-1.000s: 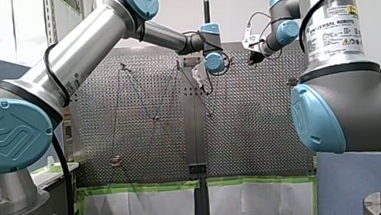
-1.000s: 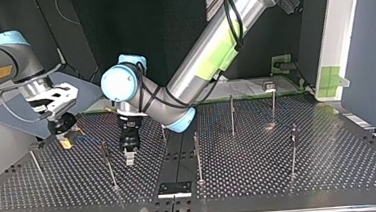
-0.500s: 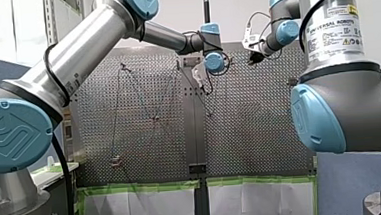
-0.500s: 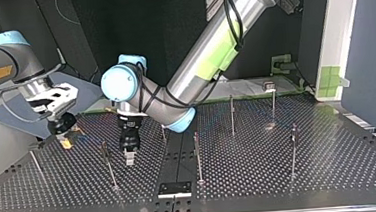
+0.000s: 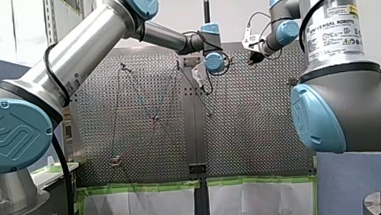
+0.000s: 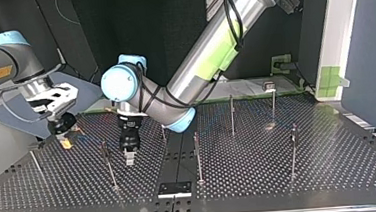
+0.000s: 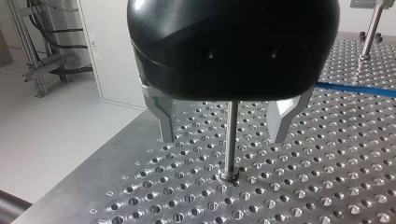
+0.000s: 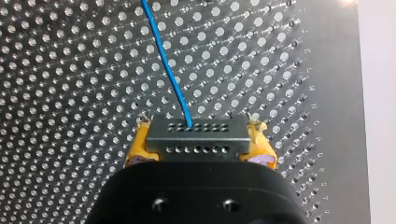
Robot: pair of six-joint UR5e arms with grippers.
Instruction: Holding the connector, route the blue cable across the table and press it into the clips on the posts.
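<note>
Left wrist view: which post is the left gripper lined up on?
The near post, upright in the gap between my open left gripper's fingers, touching neither. The other post stands far off, beyond the blue cable.

Two arms (image 6: 212, 44), one cable (image 8: 168, 60), one connector (image 8: 196, 137)

A blue cable (image 8: 169, 65) is seen running from a dark grey connector (image 8: 197, 140), whose face is dotted with two rows of holes. Yellow pads (image 8: 136, 147) of the right gripper (image 8: 198, 134) are shown beside the connector. Behind the connector, the silver table (image 8: 70, 93) is patterned with a grid of holes. The left gripper (image 7: 225, 137) is cased in glossy black, with silvery fingers (image 7: 164, 114).
</note>
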